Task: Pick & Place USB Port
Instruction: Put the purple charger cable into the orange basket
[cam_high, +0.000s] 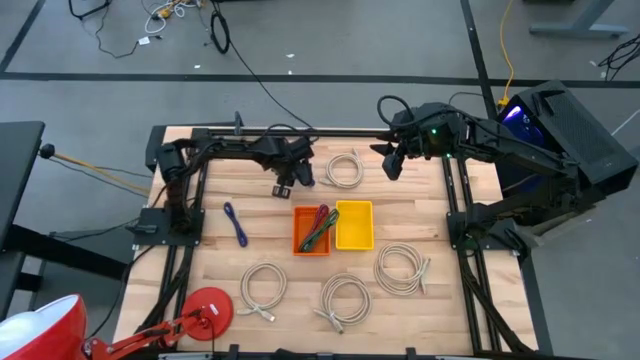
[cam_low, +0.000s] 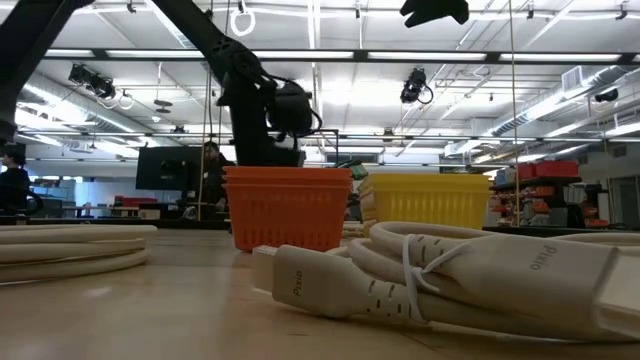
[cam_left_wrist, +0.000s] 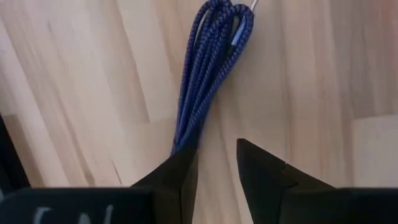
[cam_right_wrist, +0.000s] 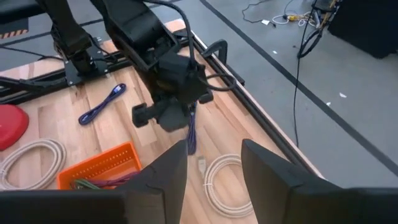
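blue cable: lower end hidden behind jaws | far connector cut off at edge

Grey floor with loose cables, ceiling strip lights

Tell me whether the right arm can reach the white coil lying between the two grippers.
Probably yes. The right gripper hangs beside the white coil, jaws open, nothing lying over it; the left gripper, open over a blue cable, is on its other side.
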